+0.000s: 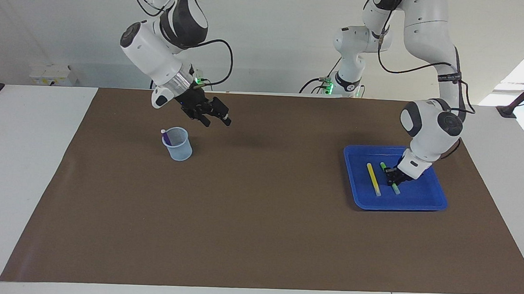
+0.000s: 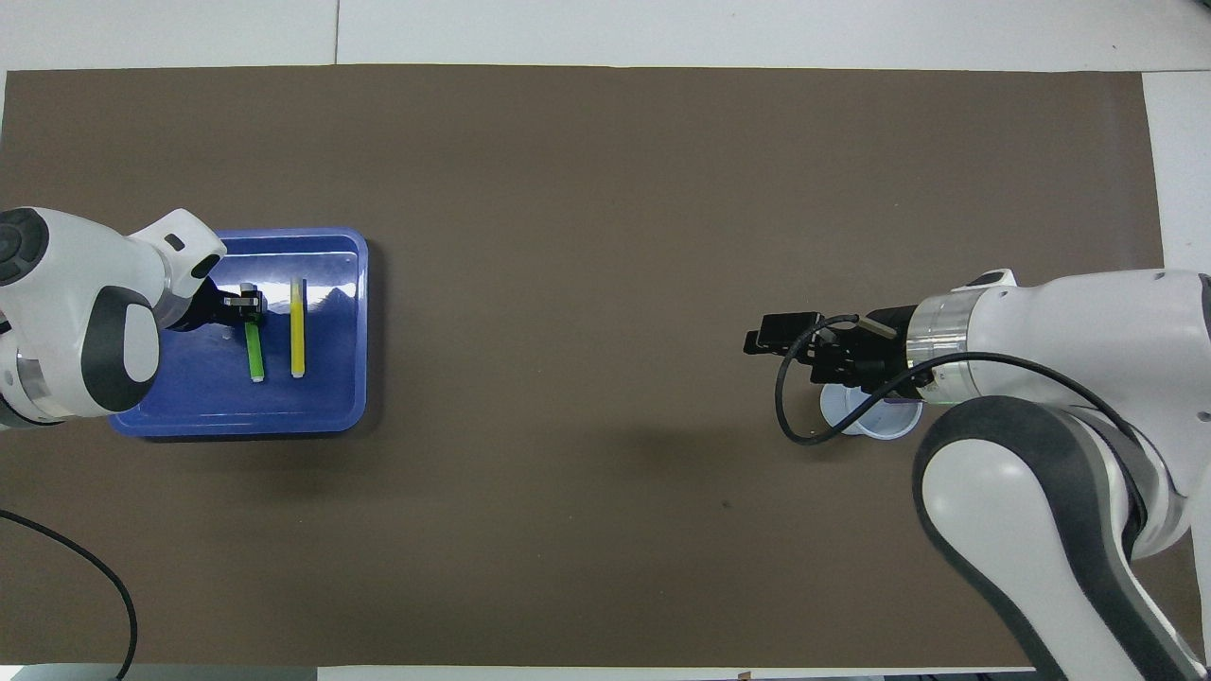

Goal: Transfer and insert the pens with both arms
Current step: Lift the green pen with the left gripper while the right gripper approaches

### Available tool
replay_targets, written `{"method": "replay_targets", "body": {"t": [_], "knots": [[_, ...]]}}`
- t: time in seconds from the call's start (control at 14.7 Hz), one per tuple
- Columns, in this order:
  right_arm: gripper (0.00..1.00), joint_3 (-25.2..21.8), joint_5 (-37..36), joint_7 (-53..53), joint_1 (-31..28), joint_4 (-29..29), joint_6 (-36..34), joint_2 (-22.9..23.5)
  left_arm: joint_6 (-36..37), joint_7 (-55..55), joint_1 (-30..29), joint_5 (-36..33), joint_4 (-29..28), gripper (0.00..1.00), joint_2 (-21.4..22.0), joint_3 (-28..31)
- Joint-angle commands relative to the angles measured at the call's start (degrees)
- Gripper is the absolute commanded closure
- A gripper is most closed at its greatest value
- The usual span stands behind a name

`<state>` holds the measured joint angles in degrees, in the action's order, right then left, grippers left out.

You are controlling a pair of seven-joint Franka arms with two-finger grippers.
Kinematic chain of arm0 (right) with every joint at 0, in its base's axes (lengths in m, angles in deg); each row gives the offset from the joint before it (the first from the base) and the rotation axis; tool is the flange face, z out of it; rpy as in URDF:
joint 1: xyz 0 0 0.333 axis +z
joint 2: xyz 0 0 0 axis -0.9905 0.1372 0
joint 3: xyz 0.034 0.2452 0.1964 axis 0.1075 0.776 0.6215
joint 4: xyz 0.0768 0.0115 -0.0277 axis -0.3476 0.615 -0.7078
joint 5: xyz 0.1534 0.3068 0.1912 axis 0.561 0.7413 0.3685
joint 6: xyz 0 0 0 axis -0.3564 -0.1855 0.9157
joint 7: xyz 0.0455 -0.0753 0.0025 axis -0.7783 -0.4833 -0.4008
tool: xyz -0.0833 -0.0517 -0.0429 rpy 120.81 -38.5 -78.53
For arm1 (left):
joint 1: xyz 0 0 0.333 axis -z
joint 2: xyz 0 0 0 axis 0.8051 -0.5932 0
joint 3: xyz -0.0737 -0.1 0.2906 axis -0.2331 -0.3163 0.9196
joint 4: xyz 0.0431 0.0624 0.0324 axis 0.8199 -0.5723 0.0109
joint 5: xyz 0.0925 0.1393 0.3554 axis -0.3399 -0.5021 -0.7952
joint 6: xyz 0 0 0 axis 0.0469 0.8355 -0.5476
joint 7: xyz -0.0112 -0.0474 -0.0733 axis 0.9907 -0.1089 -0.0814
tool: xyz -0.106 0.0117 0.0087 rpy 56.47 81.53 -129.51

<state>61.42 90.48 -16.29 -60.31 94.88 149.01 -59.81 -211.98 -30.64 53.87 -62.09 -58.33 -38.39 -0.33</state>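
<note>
We note the left gripper (image 1: 394, 180) low in the blue tray (image 1: 423, 200), lower right of the facing view, jaws pinching the green pen (image 2: 254, 352); both its ends show. The yellow pen (image 1: 373, 179) lies alongside. The purple pen (image 1: 167, 137) stands in the cup (image 1: 178, 148), which is partly hidden overhead by the right gripper (image 1: 217, 120), jaws spread. No legible writing.

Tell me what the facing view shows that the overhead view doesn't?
Only the facing view shows the purple pen standing in the cup, and the right gripper raised in the air beside the cup, not touching it. Only the overhead view has the right arm covering part of the cup, so no purple pen can be seen there. Both show the blue tray with the yellow pen and green pen lying side by side in it, and the left gripper down at the green pen.
</note>
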Motion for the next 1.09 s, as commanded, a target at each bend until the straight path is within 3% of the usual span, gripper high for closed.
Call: {"method": "replay_targets", "body": {"t": [0.0, 0.34, 0.54, 0.82, 1.02], "knots": [[0.00, 0.1, 6.8, 7.2, 4.0, 0.0, 6.7, 1.2, -1.4, -0.5, -0.6, -1.0, -0.7, 1.00, 0.0, -0.4], [0.00, 0.1, 19.7, 9.7, 10.2, 0.1, 17.8, 3.4, 3.0, -0.4, -0.6, -0.9, 2.6, 1.00, 0.0, -0.4], [0.00, 0.1, 20.6, 9.7, 12.3, 0.1, 20.4, 4.3, 15.0, 1.2, 0.1, -0.6, 10.6, 1.00, 0.0, -0.6], [0.00, 0.1, 20.8, 9.6, 12.0, -0.1, 19.9, 4.6, 30.9, 14.4, 4.0, 0.3, 20.1, 1.00, 0.7, -0.9], [0.00, 0.1, 20.8, 9.6, 11.9, -0.7, 19.8, 5.4, 38.5, 27.3, 6.4, 7.6, 23.1, 1.00, 3.1, -0.9]]}}
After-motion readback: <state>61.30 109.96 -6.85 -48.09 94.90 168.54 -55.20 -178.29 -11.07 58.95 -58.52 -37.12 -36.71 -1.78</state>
